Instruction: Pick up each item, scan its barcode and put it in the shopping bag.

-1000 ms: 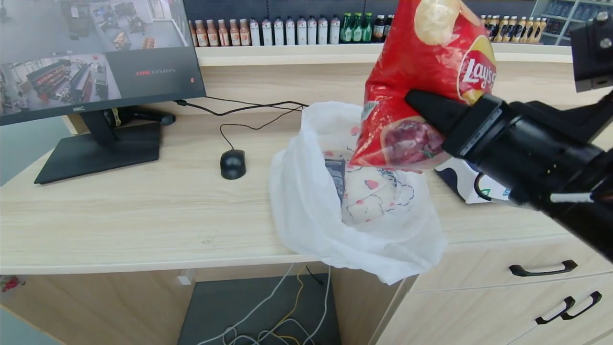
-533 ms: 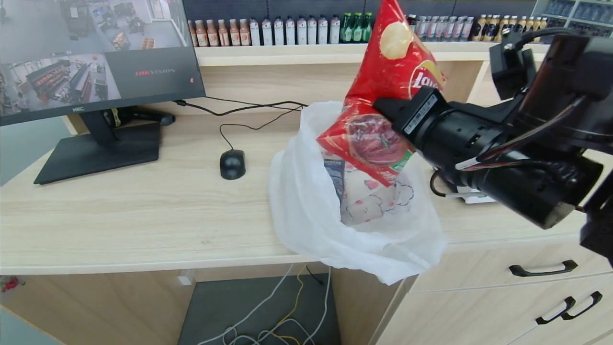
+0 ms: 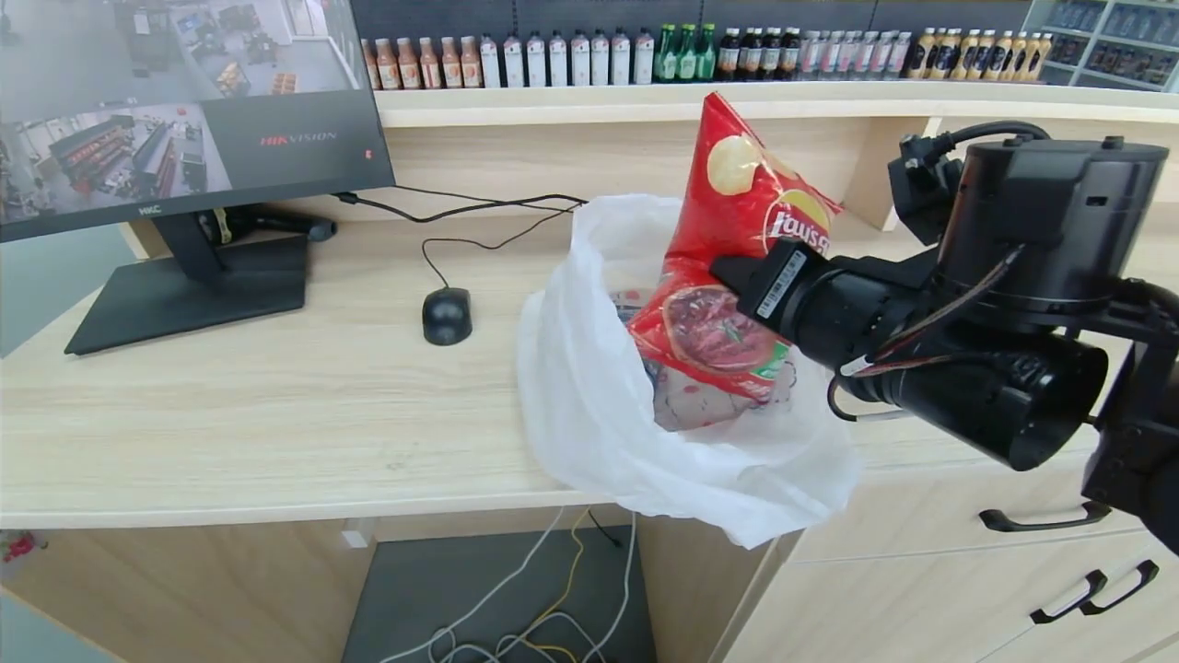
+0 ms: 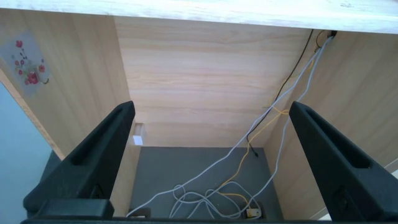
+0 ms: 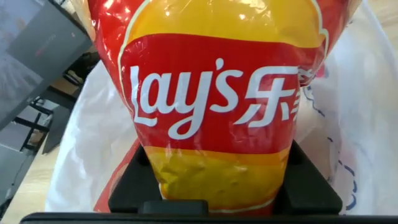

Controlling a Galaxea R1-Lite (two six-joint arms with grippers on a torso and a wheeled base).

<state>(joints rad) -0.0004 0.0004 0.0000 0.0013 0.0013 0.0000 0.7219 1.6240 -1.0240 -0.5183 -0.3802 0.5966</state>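
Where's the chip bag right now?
Head view, right of centre: the chip bag is held by the right gripper, its lower end inside the open shopping bag.

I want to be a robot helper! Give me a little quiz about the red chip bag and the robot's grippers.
1. True or false: the right gripper is shut on the red chip bag.
2. Where is the chip bag's lower end? A) resting on the mouse. B) over the opening of the white shopping bag. C) on the bottle shelf.
3. Fill in the missing word: under the counter, the left gripper is ____ and holds nothing.

Key: 1 true; 2 B; 3 open.
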